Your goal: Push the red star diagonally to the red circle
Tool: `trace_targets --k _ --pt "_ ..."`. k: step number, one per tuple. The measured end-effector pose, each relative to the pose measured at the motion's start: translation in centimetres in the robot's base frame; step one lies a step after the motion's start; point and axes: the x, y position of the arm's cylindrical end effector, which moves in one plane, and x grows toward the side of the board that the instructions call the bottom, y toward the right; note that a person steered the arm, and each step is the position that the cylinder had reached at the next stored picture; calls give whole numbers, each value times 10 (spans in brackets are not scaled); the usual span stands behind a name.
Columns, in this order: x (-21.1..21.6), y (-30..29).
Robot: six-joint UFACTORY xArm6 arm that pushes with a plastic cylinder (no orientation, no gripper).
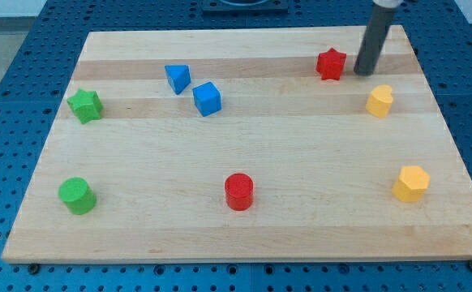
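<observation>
While the red star (331, 64) sits near the board's top edge toward the top-right corner, the tip (365, 73) stands just beside it on the view's right, a narrow gap between them; the arm ends in a bare rod with no jaws to open or close. Well apart, the red circle (239, 191) rests near the bottom edge around its middle, and a yellow block (379, 101) lies below the tip.

You have a pale wooden worktop (244, 154) of joined boards, smooth and faintly satin, its grain running in lengthwise streaks, and it lies on a blue perforated base plate (5, 97) that looks like painted metal. The red star block (331, 64) and the red circle block (238, 191) look like matt moulded plastic. Your dark rod (374, 40) has a dull, smooth finish with a slight sheen.
</observation>
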Motion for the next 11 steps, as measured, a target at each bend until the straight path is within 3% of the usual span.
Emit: trace_targets --k 2,8,9,10,11 --pt "-1 -27" --pt "77 -129" --pt "87 -132" --pt "117 -92" --pt "115 -66"
